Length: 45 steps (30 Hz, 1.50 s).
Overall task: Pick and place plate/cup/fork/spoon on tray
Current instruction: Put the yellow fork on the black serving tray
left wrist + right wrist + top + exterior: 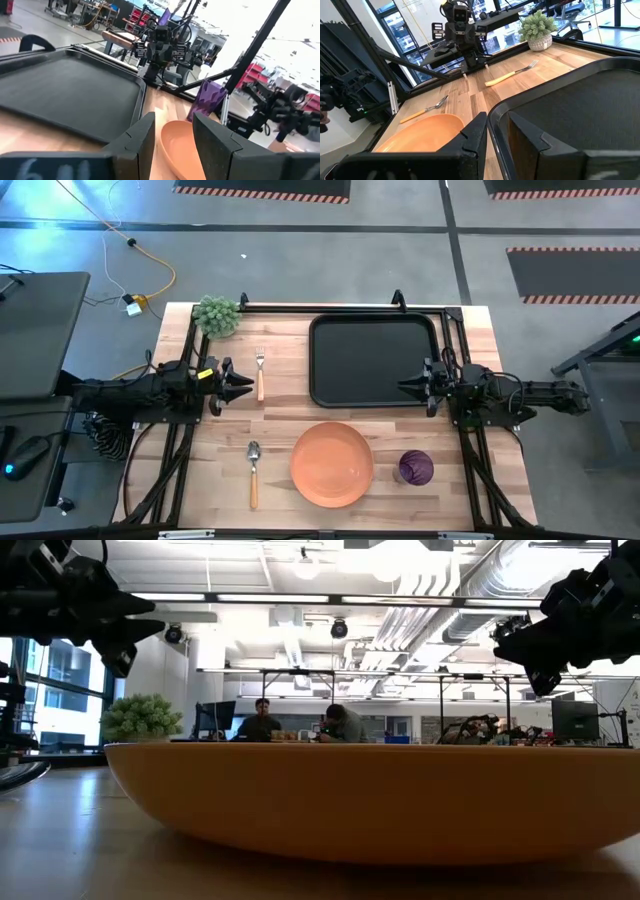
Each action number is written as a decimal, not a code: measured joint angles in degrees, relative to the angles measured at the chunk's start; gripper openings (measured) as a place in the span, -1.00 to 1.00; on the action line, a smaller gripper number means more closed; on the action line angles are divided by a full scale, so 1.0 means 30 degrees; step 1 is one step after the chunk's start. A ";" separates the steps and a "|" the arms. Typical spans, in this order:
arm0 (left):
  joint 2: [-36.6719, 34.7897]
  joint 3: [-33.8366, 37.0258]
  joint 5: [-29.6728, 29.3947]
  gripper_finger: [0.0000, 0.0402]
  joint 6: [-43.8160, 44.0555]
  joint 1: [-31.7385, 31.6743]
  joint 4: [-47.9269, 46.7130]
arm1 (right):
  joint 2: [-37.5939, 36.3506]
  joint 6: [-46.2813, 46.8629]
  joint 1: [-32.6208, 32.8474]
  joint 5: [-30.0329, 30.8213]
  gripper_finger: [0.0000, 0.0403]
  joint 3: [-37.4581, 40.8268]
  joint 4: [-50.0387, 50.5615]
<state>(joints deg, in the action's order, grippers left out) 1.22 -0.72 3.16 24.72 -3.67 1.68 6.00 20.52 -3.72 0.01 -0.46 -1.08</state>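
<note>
Both arms sit parked at the table's sides, nothing in either claw. The left gripper [243,383] hangs just beside the fork [260,371], fingers parted with an empty gap between them. The right gripper [404,387] hovers over the edge of the black tray [372,361], its fingers set narrowly apart, also empty.

The orange plate [332,464] lies near the front edge, the spoon [253,472] to one side of it, the purple cup [415,468] on the other. The tray itself carries nothing. A small potted plant [217,315] stands at the back corner on the left arm's side, clear of everything.

From table level the plate's rim [370,800] fills the picture and hides the tray, cup and cutlery behind it; two people sit at desks far back in the room. In the left wrist view there are pale marks on the gripper body, too blurred to read. The cup there stands in front of a frame bar.
</note>
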 joint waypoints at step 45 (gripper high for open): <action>0.6305 -0.7692 -0.8415 -0.40 0.4805 -0.0018 0.1399 | -0.0007 1.2518 -0.0003 0.2630 -0.67 -0.0001 -0.2381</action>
<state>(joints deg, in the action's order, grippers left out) 20.14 -23.80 -22.09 39.13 -3.73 5.88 5.98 58.08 -3.73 7.90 -0.46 -8.23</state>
